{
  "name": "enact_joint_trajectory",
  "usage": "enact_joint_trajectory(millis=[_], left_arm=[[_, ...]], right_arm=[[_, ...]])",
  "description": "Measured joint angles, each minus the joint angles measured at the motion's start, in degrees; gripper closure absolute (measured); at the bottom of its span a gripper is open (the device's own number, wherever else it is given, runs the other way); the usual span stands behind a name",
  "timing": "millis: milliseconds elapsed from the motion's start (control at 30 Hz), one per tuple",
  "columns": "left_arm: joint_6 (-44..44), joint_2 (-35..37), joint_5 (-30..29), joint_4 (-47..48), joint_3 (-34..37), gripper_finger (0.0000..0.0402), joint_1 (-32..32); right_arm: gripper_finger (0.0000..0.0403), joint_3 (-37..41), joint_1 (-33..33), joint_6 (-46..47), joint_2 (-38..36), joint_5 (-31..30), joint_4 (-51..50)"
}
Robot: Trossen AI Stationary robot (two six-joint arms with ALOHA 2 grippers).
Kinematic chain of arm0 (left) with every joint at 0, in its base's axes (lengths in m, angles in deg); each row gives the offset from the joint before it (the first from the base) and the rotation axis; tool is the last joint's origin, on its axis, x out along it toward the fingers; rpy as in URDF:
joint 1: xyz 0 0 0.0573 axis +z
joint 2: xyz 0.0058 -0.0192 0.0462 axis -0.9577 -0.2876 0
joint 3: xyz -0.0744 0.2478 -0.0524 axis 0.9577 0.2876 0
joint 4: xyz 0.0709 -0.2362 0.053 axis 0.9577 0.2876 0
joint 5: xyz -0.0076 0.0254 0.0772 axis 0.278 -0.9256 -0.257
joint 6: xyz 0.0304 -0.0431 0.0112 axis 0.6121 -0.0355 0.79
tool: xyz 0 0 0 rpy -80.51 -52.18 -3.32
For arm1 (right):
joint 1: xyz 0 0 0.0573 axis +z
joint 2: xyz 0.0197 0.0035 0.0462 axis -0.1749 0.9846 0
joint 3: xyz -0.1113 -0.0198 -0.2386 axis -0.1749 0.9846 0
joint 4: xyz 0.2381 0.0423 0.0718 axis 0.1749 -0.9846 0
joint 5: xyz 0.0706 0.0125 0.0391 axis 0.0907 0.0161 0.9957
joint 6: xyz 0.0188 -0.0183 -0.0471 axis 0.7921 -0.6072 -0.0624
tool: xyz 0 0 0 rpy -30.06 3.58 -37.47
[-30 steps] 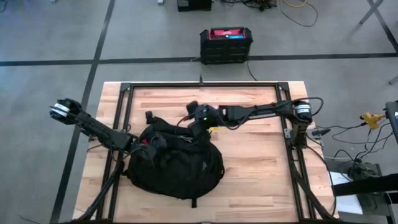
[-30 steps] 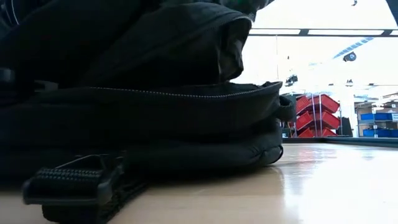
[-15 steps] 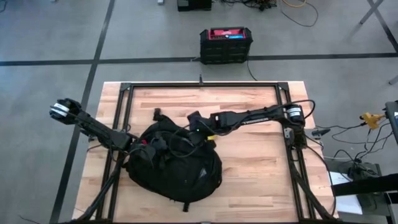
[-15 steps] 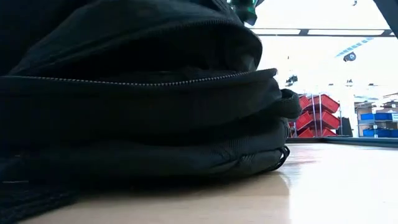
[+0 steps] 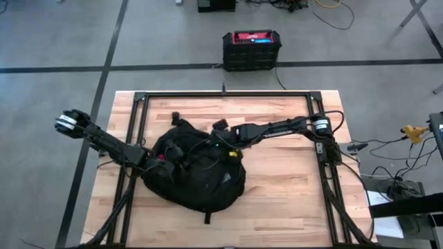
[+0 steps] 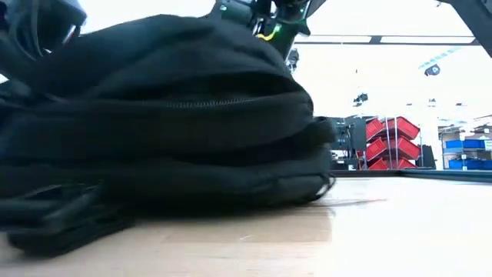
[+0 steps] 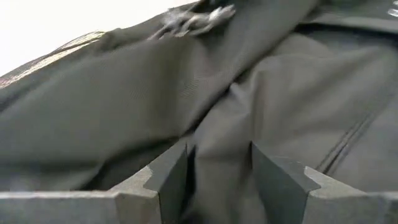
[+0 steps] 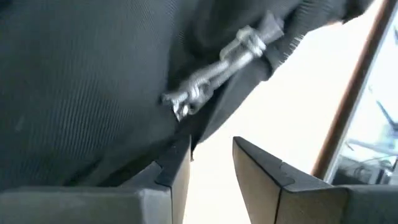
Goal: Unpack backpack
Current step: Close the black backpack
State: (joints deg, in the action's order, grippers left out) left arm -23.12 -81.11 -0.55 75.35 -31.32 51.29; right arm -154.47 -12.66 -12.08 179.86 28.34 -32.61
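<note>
While lying on the wooden table point(image 5: 291, 187):
Backpack point(image 5: 197, 173): sitting left of centre.
Left gripper point(image 7: 219, 177): parted, pressing into black fabric.
Right gripper point(image 8: 211, 163): parted beside a metal zip pull point(image 8: 214, 71).

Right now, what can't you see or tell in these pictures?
- What is inside the backpack: every view shows only its black fabric.
- Right gripper: high view hides its fingertips against the bag.
- Left gripper: fabric lies between its fingers; whether they pinch it is unclear.
- Low view: the bag blocks the table behind.
</note>
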Motion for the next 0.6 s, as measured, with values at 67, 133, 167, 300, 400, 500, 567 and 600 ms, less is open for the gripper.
enact_joint_trajectory(millis=[67, 133, 167, 300, 400, 500, 567, 600], left_arm=[[-0.12, 0.03, 0.06, 0.31, 0.0, 0.0245, -0.15], [-0.56, 0.04, 0.15, -0.03, 0.02, 0.0245, -0.22], [-2.15, 0.02, -0.12, -0.03, 0.06, 0.0245, -0.22], [-11.18, 0.33, -3.68, 1.03, 0.25, 0.0245, 1.33], [-20.23, 0.27, -8.53, 3.17, 0.38, 0.0245, 4.94], [-22.13, 0.22, -10.17, 3.88, 0.42, 0.0252, 10.45], [-21.93, 0.26, -10.3, 2.99, 0.42, 0.0263, 13.71], [-20.83, 0.56, -10.16, 2.37, 0.34, 0.0269, 14.78]], right_arm=[[0.0303, 0.1, -0.38, 1.87, -2.97, 3.77, -0.43], [0.0308, 0.01, -0.76, 4.31, -5.44, 11.36, 3.0], [0.0311, -0.04, -0.57, 5.67, -6.42, 14.32, 4.42], [0.0323, 0.03, 1.45, 12.85, -8.46, 29.88, 11.05], [0.0334, 0.0, 4.66, 18.1, -8.37, 36.13, 17.54], [0.0345, -0.02, 9.15, 20.64, -6.08, 36.22, 22.96], [0.0352, 0.02, 12.43, 21.17, -3.84, 36.4, 25.86], [0.0357, 0.07, 13.68, 21.14, -2.87, 35.87, 26.13]])
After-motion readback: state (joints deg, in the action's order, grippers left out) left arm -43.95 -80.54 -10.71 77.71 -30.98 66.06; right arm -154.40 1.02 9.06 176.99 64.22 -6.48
